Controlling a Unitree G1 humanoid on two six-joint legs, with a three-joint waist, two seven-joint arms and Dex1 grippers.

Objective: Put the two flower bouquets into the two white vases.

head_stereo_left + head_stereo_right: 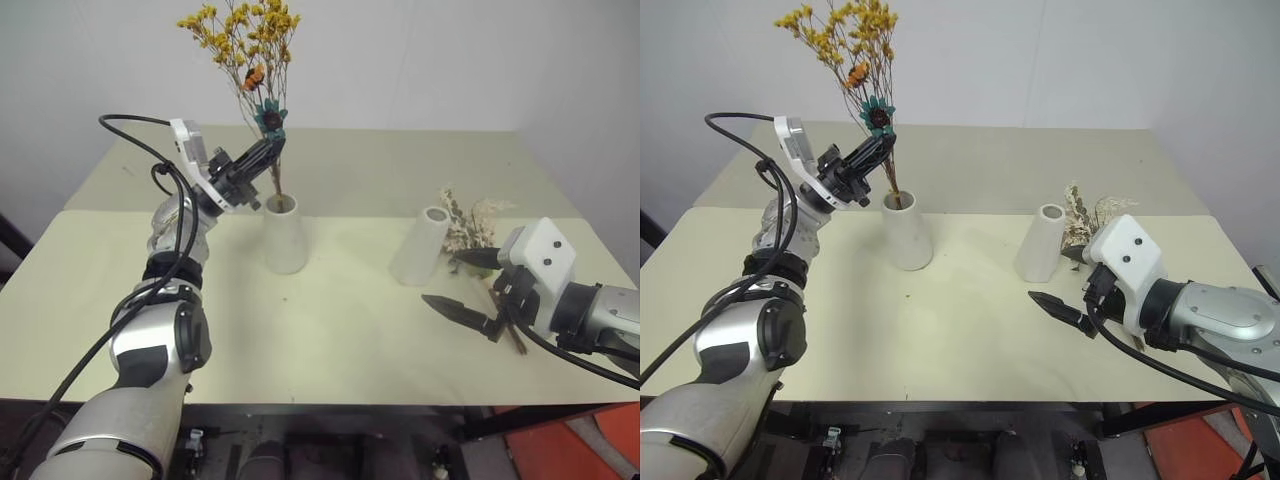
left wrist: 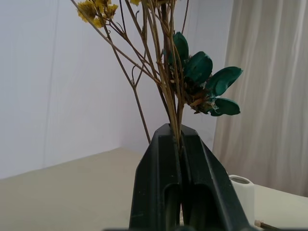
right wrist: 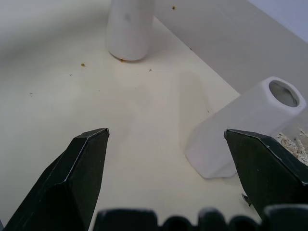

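Stems pinched tight in the left gripper (image 1: 262, 152), the yellow bouquet (image 1: 243, 38) stands upright with its lower ends already inside the mouth of the wider vase (image 1: 285, 236), directly below the clenched fingers. The blossoms and a teal flower (image 2: 207, 79) fan out above the jaws. On the far side of the table (image 1: 330, 320), the right gripper (image 1: 468, 283) hangs with its fingers spread wide and nothing between them; the slimmer vase (image 1: 420, 246) stands just ahead of it, and the pale bouquet (image 1: 472, 224) lies on the tabletop just beyond that vase, close beside the upper finger.

Risk lies chiefly in the release. The spray is tall and top-heavy against a narrow-mouthed vase; letting go before the stems sit deep could see it lean out or topple the vase. A sideways pull by the closed fingers would likely drag the vase with the stems. On the other side, the open fingers sit close to the slimmer vase, and a careless reach for the pale sprigs could knock it over or crush the brittle heads.
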